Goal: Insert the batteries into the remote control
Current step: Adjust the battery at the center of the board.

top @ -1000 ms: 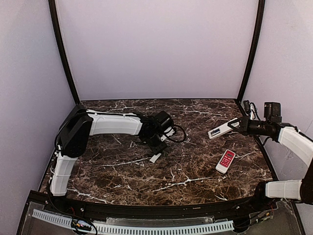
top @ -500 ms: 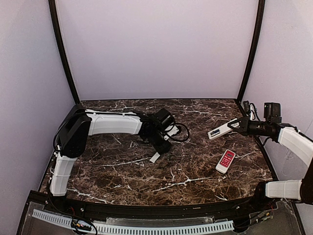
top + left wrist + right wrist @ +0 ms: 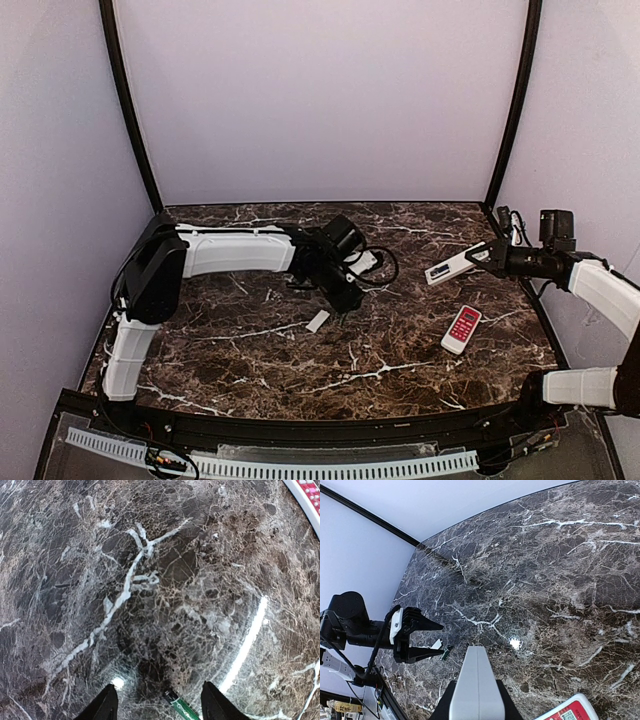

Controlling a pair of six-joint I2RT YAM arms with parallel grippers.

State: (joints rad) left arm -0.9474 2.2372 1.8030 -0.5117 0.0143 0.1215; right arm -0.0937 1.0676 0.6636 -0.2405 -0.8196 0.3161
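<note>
Remote control (image 3: pixel 450 268) in right claw's (image 3: pixel 479 257) grip

Tabletop (image 3: pixel 250 370): dark brown-black marble pattern, white veins, glossy white light glints.
Remote control (image 3: pixel 448 268): white to light grey, small dark display at one end.
Second remote (image 3: pixel 461 329): white body, red face, rows of pale buttons.
Small cover piece (image 3: pixel 317 321): plain white.
Battery (image 3: pixel 179 709): green wrap, black end.
Left arm (image 3: pixel 235 252), right arm (image 3: pixel 605 290): white shells, black joints and cables.
Walls (image 3: pixel 320 100): pale lilac, no pattern.
Frame poles (image 3: pixel 125 100): black.
</note>
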